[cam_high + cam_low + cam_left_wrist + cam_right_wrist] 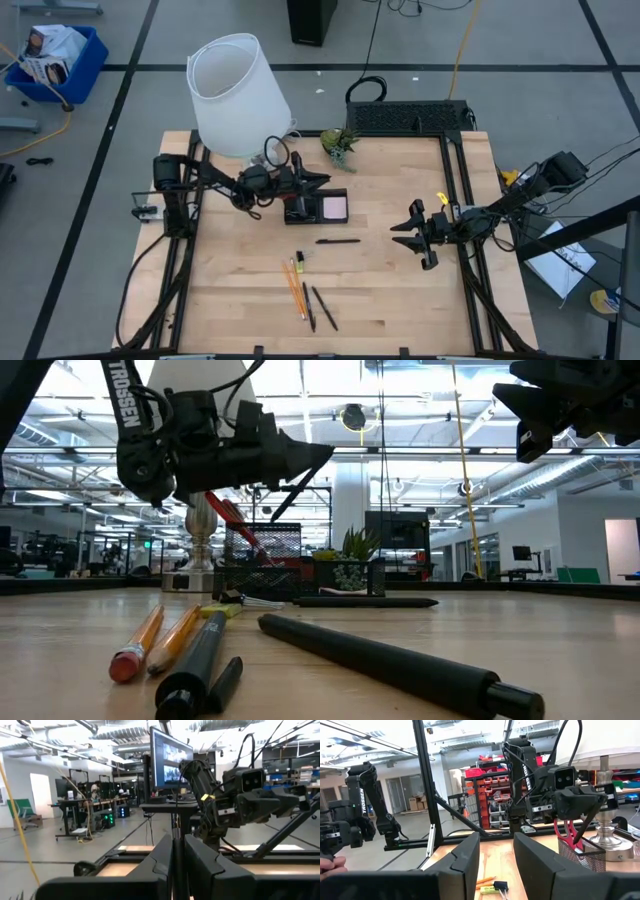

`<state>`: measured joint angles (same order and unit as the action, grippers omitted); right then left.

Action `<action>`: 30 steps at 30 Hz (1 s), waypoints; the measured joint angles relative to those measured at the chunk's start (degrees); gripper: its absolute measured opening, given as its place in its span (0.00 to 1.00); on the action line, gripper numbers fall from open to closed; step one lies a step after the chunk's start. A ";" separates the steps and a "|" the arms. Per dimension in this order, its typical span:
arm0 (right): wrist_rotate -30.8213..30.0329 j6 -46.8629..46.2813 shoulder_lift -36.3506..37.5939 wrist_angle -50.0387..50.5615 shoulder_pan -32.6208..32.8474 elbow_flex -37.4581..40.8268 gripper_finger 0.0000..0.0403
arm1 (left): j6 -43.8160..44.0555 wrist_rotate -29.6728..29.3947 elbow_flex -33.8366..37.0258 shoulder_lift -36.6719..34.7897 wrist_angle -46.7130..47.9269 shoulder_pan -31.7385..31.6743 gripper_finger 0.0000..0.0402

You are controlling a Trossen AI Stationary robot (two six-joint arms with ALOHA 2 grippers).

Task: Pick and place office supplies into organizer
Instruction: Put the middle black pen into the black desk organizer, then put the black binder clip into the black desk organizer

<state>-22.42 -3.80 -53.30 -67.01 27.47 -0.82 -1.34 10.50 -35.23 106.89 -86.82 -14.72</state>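
High view: pale wooden desk (400,300) with both dark arms reaching in toward the middle.
Left end effector (322,180): up in the air right over the low black rectangular desk organizer (318,208), fingers pinched together, nothing between them as far as I can see.
Right end effector (405,226): hanging over the desk on the right, well apart from the organizer, fingers parted, not holding anything.
Organizer contents: pink square sticky-note pad (334,207) sits in its right-hand compartment; red-handled scissors (232,518) stand tilted in a black mesh part, handles up.
Still loose on the desk: one black pen (338,241) just in front of the organizer, two orange pencils (294,286) side by side nearer the front edge, two more black pens (316,306) just beside them, and a small yellow-and-black bit (298,262) near the pencil tips, can't tell what it is.
Other stuff: big white lampshade (236,92) at the back left, small green plant (340,143) next to it.
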 joint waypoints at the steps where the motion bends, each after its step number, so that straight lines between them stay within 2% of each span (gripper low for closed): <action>1: 0.01 0.01 0.00 0.03 0.00 0.00 0.29 | 0.01 -0.02 0.01 0.00 0.02 0.00 0.11; 14: 0.00 -0.01 -0.01 0.03 0.00 0.00 0.29 | 0.37 -0.29 0.01 -0.02 0.13 0.00 0.21; 26: 0.00 0.00 0.00 0.03 0.01 0.00 0.29 | 1.78 -1.05 0.01 -0.02 0.32 0.79 0.21; 30: 0.01 -0.01 -0.01 0.03 0.02 0.00 0.29 | 1.96 1.01 0.00 -0.09 -1.40 2.15 0.21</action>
<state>-22.41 -3.81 -53.31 -66.98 27.49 -0.82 0.61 11.51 -35.23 106.80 -88.22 -12.57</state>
